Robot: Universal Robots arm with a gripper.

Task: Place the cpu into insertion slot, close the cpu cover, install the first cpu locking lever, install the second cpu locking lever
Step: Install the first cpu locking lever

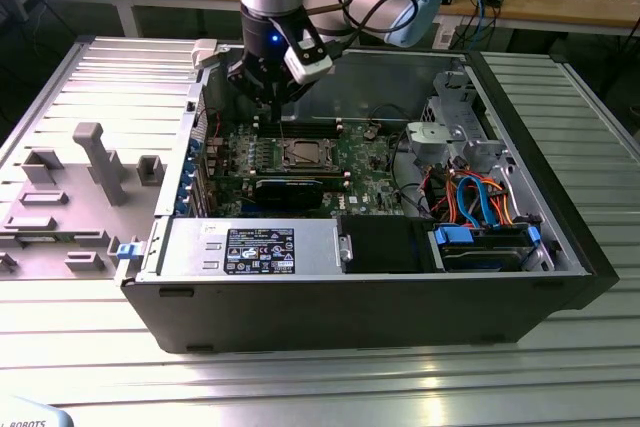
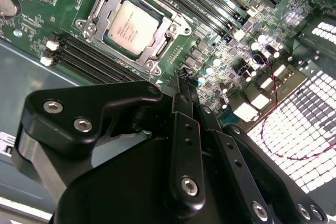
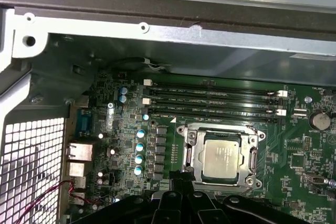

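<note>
the cpu (image 2: 132, 27) lay flat in the insertion slot (image 2: 100, 9) on the green motherboard (image 3: 286, 174), its dull silver top showing through the window of the cpu cover (image 2: 160, 47), which lay down around it. the gripper (image 2: 182, 85) hung just above the board, near the socket's edge — jaws together, holding nothing. long memory slots (image 3: 210, 98) ran alongside the socket — all inside the open computer case (image 1: 350, 297).

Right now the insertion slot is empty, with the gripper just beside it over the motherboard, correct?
Not empty: the first wrist view shows the cpu lying in the insertion slot. The gripper is just beside it over the motherboard, as stated.
</note>
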